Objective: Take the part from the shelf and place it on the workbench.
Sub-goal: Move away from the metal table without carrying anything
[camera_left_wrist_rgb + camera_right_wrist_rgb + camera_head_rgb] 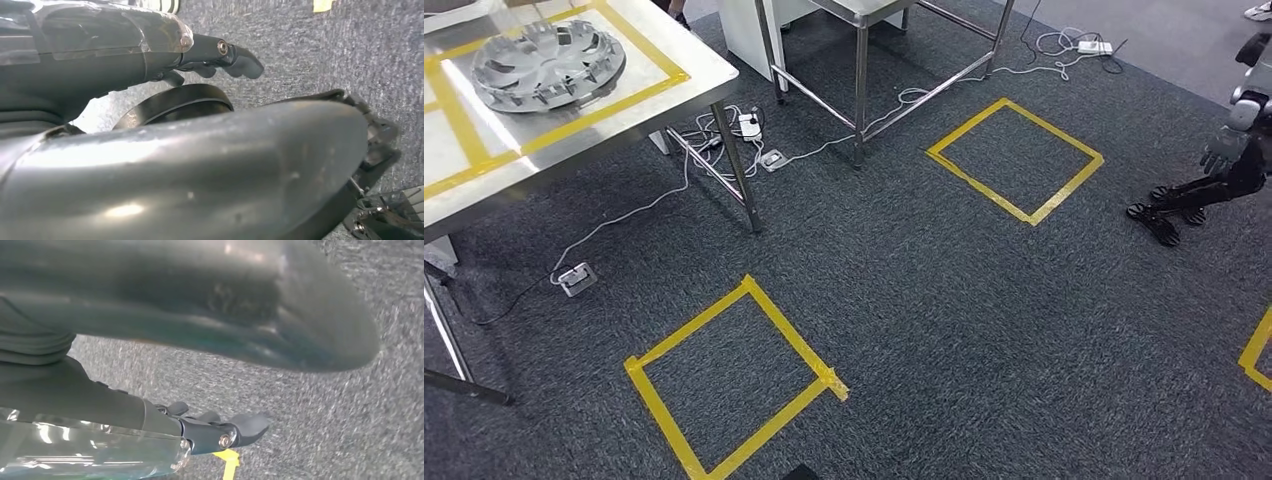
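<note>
The silver wheel cover lies flat on the metal table, inside the yellow tape, far off to your left side. Your left hand and right hand both hang over the carpet with fingers loosely out, holding nothing (left arm is nearer). You can read no writing anywhere.

Left robot hand and right robot hand hang empty, fingers loosely extended.
</note>
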Robot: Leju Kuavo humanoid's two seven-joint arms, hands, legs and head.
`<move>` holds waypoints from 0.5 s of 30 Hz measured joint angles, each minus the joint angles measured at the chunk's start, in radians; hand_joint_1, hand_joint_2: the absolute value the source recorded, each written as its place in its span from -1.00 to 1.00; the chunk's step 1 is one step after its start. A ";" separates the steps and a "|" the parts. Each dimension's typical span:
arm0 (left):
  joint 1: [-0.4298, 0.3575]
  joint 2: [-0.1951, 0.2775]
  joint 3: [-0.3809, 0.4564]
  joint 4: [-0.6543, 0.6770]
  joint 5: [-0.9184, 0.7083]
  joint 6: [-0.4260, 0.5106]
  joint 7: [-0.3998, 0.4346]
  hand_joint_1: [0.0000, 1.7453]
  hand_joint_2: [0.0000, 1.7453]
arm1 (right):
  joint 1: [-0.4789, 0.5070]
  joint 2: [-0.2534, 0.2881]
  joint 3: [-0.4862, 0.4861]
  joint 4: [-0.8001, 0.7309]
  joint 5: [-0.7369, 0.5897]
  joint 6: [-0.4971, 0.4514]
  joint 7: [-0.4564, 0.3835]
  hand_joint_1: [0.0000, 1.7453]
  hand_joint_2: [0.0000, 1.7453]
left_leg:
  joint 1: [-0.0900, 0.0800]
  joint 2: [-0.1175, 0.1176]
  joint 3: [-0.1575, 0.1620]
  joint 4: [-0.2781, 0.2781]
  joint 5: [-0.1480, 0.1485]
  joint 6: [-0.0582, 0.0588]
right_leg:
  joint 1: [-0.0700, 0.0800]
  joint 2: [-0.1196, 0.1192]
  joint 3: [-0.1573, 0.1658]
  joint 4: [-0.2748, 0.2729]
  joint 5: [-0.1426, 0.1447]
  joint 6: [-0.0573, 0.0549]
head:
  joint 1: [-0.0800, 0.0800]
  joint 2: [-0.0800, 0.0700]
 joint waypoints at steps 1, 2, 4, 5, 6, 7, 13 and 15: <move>-0.001 0.001 0.000 0.000 0.000 -0.002 0.000 -1.00 -1.00 | -0.003 0.000 0.000 0.001 0.001 0.001 -0.001 -1.00 -1.00 | 0.001 -0.033 -0.015 0.035 -0.023 -0.002 | -0.002 0.009 0.004 -0.007 0.003 -0.007 | -0.001 0.000; -0.001 0.002 0.000 0.000 0.000 -0.005 0.001 -1.00 -1.00 | -0.006 0.000 0.000 0.002 0.003 0.002 -0.002 -1.00 -1.00 | 0.001 -0.067 -0.043 0.091 -0.052 -0.002 | -0.003 0.019 0.006 -0.010 0.004 -0.013 | -0.003 0.000; 0.001 0.004 0.000 0.000 0.000 -0.011 0.001 -1.00 -1.00 | -0.012 -0.001 0.000 0.002 0.006 0.003 -0.002 -1.00 -1.00 | 0.000 -0.085 -0.117 0.221 -0.101 0.000 | -0.001 0.044 0.007 -0.010 0.004 -0.019 | -0.003 0.000; 0.003 0.005 0.000 0.001 -0.001 -0.013 0.002 -1.00 -1.00 | -0.013 -0.001 0.000 0.002 0.007 0.003 -0.002 -1.00 -1.00 | 0.000 -0.085 -0.143 0.258 -0.102 0.000 | 0.001 0.058 0.008 -0.010 0.002 -0.020 | -0.003 0.000; 0.003 0.005 0.000 0.000 -0.001 -0.015 0.003 -1.00 -1.00 | -0.012 -0.001 0.000 0.003 0.007 0.003 -0.001 -1.00 -1.00 | -0.001 -0.085 -0.153 0.258 -0.081 0.001 | 0.002 0.073 0.010 -0.008 0.001 -0.020 | -0.003 0.000; 0.004 0.005 -0.001 0.000 -0.002 -0.016 0.003 -1.00 -1.00 | -0.012 -0.001 0.000 0.003 0.007 0.003 0.000 -1.00 -1.00 | 0.000 -0.089 -0.144 0.221 -0.043 0.003 | 0.002 0.088 0.013 -0.006 -0.001 -0.019 | -0.003 0.000; 0.004 0.009 -0.003 0.000 -0.004 -0.023 0.006 -1.00 -1.00 | -0.014 0.001 0.000 0.006 0.008 0.007 0.007 -1.00 -1.00 | 0.004 -0.165 -0.057 0.008 0.052 0.018 | -0.007 0.171 0.002 0.014 -0.016 0.011 | -0.004 0.000; 0.004 0.010 -0.006 0.000 -0.004 -0.023 0.016 -1.00 -1.00 | -0.011 0.003 0.001 0.007 0.008 0.008 0.011 -1.00 -1.00 | 0.004 -0.134 -0.047 -0.001 0.053 0.028 | -0.008 0.159 -0.006 0.026 -0.023 0.022 | -0.003 0.000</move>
